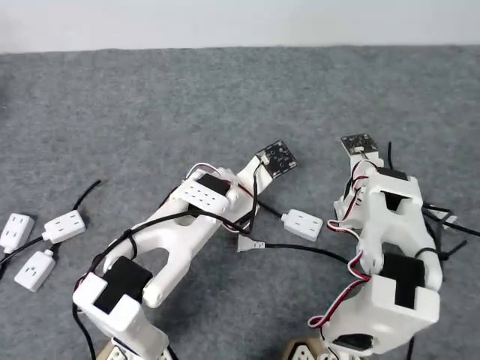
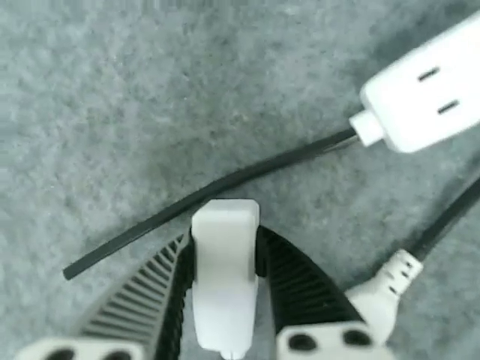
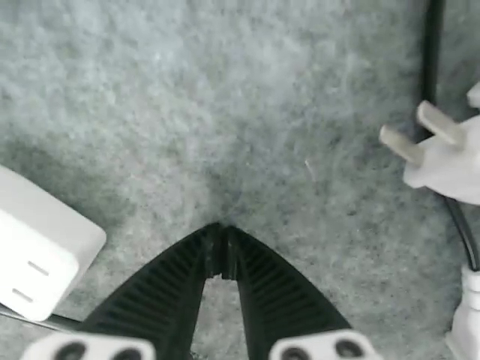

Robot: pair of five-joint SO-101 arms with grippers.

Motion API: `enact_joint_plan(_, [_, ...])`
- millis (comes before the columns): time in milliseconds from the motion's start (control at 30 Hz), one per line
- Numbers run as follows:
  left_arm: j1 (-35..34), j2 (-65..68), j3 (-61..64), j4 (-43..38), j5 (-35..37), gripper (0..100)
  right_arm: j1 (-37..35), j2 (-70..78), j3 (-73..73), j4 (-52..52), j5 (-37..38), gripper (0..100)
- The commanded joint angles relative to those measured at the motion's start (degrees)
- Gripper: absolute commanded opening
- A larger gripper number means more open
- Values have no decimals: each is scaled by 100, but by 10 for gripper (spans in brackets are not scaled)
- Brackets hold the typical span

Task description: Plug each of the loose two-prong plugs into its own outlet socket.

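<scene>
Looks like a socket-carrying step: left end effector (image 2: 225, 236) clamped around a white outlet socket, held edge-on, over the grey tabletop (image 2: 112, 90) with a corded socket (image 2: 424, 94) near; right end effector (image 3: 223, 240) pressed closed on nothing, between that same corded socket (image 3: 37, 255) and a loose plug (image 3: 442, 161). Next, probably: carry the held socket away to the left and let it go. No legible writing or labels anywhere.

High camera looking down over whole table (image 1: 135, 105); wrist cameras hovering close, facing down, sharing socket (image 2: 424, 94).
</scene>
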Motion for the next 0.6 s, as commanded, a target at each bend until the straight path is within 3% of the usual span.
enact_joint_plan(0, [-35,-62,-312,396,-88,11,-101,-66,44,-110,-18,9])
enact_joint_plan(100, [-53,-123,-655,879,-88,12,-101,-66,44,-110,-9,9])
enact_joint_plan(233, [-352,-800,-1411,2101,-132,12,-92,-66,44,-110,-9,9])
enact_joint_plan(433, [-1380,-2075,-2018,3895,-1371,12,-101,-66,44,-110,-9,9])
enact_joint_plan(567, [-2505,-2629,-2026,4440,-2233,12,-101,-66,53,-110,-9,9])
